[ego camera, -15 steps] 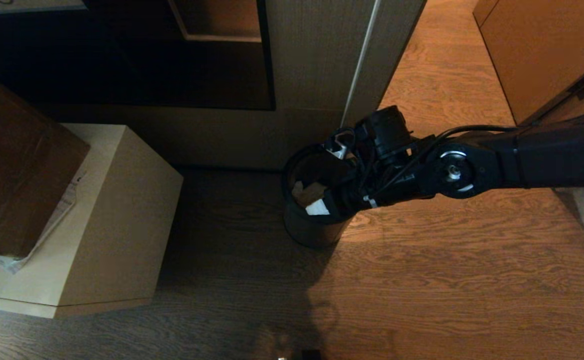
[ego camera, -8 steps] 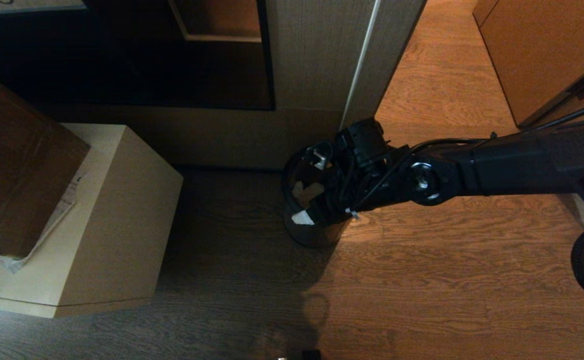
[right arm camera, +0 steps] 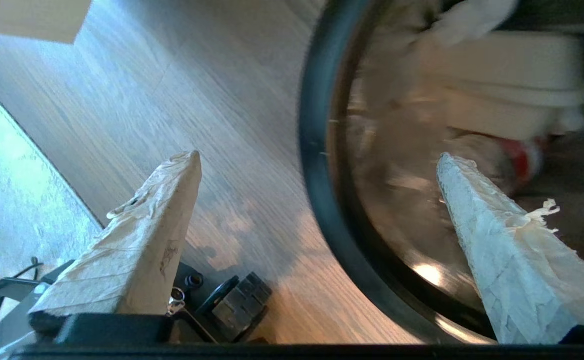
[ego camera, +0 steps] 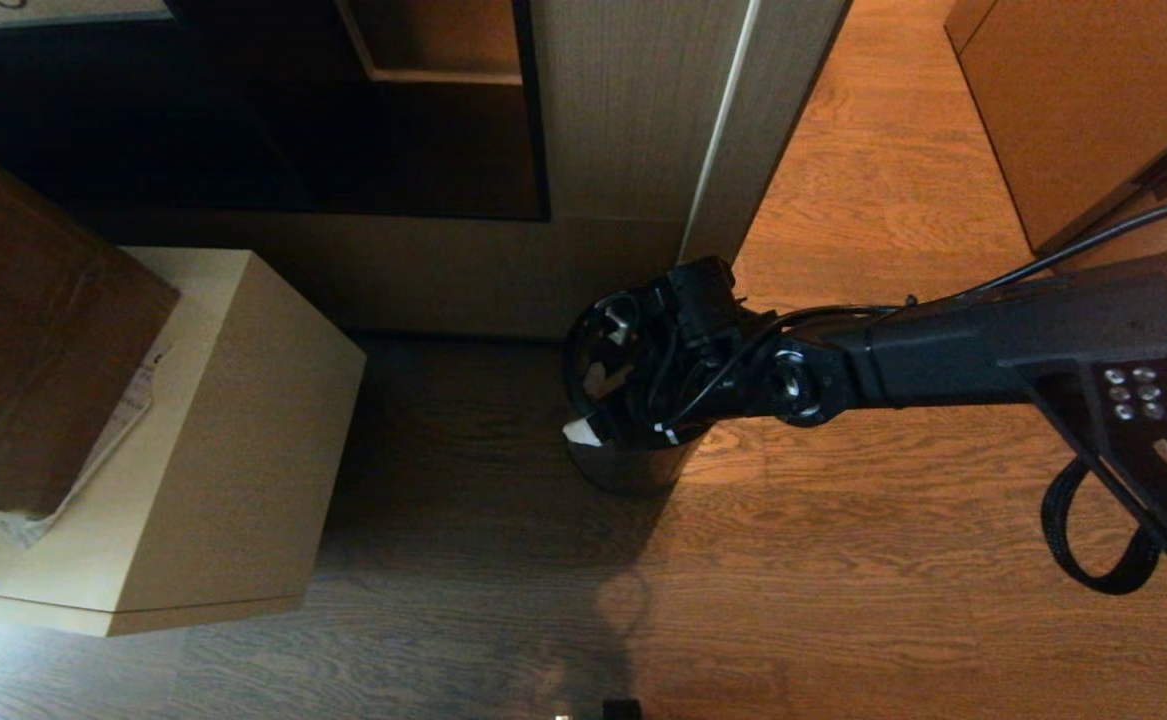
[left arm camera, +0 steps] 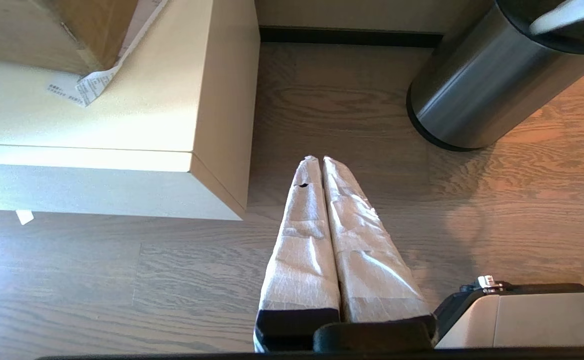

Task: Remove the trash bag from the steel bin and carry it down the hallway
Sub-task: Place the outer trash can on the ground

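Barely begun: right tool spread wide astride bin rim, gripping nothing; bag inside, unlifted; left tool pinched shut, idle; hallway carry pending.

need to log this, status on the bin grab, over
Right gripper open, straddling the bin rim, one finger inside. Left gripper shut, idle. Bag in the bin, not gripped. Nothing in the way.

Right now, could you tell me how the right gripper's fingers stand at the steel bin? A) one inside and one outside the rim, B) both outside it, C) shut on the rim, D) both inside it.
A: in the right wrist view the right gripper is open, straddling the steel bin's black rim.
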{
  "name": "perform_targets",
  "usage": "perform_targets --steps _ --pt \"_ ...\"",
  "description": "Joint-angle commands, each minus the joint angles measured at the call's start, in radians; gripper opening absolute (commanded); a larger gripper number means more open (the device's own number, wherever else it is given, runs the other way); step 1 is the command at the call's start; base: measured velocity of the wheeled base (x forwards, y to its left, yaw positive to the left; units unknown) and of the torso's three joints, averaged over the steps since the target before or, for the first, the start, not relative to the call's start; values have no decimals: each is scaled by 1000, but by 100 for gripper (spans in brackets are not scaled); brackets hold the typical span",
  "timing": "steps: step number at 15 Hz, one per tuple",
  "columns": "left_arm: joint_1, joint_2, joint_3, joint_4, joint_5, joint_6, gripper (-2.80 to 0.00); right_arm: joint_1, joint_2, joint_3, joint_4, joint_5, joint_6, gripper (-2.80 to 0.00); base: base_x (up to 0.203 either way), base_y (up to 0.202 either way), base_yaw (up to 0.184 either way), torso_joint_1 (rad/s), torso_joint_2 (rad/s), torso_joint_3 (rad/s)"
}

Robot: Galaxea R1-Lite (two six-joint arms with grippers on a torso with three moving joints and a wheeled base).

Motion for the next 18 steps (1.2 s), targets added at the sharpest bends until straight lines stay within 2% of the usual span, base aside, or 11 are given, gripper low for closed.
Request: perform_targets --steps 1,5,9,12,15,16,18 --pt "0 0 11 -1 1 0 -280 5 54 -13 -6 1 -1 0 0 0 0 0 0 0" --pt "0 0 11 -1 1 0 -280 13 115 -97 -30 -28 -1 0 0 0 0 0 0 0" --pt "0 0 12 -1 1 0 -280 22 169 -131 -113 -68 -8 0 0 0 0 0 0 0" --pt "0 0 11 -1 1 0 -280 23 197 -172 -119 -69 -21 0 0 0 0 0 0 0" --pt "0 0 12 -1 1 0 -280 23 207 -192 -124 -107 -21 0 0 0 0 0 0 0" --pt "0 0 11 -1 1 0 -280 23 211 -193 -122 -107 -23 -280 0 0 0 0 0 0" --pt "0 0 11 -1 1 0 -280 23 216 -193 -122 -110 -23 -280 0 0 0 0 0 0"
